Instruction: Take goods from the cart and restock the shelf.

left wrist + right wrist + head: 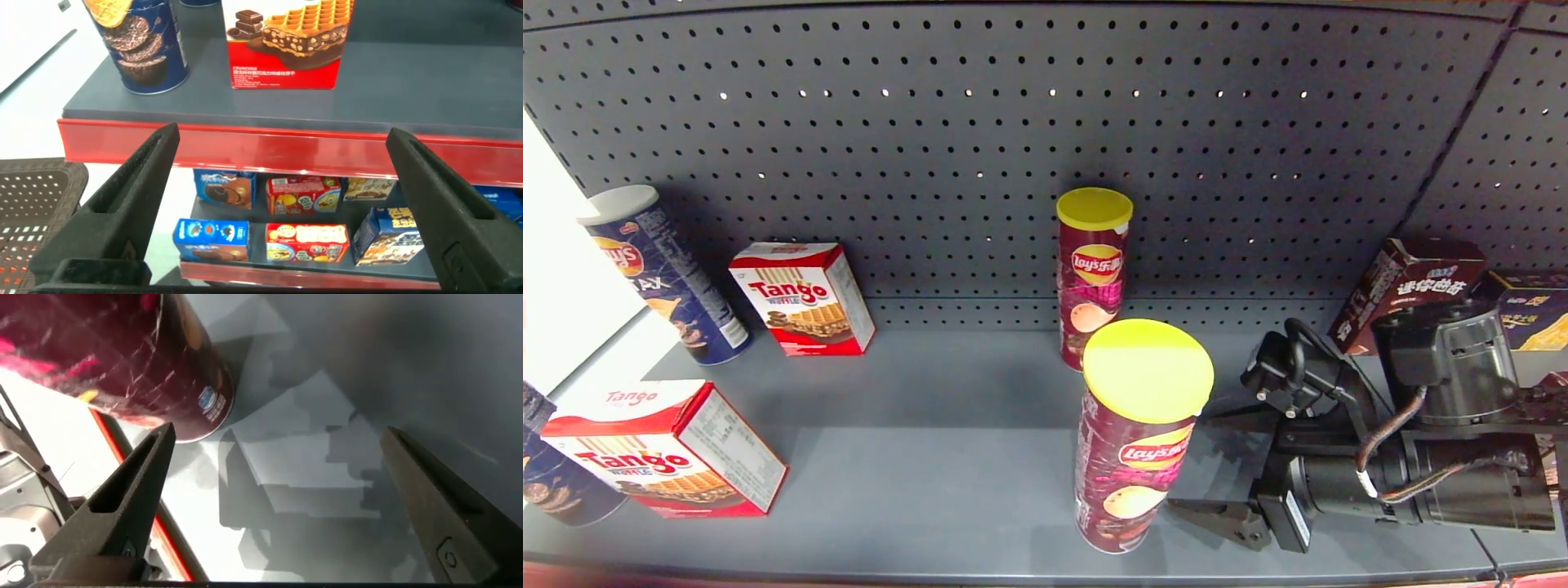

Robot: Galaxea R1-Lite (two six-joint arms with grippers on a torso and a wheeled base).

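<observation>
Matt grey metal shelf (931, 425) w/ perforated back panel (1013, 122); glossy chip can (1131, 465), smooth plastic lid (1147, 369).

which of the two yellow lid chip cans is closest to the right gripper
The front chip can, near the shelf edge, right beside the open right gripper. The other chip can stands farther back, by the pegboard wall.

Maroon chip can (1134, 457), yellow lid, upright near front edge of grey shelf (931, 441). Matching second can (1092, 278) upright just behind, at shelf rear.
</observation>
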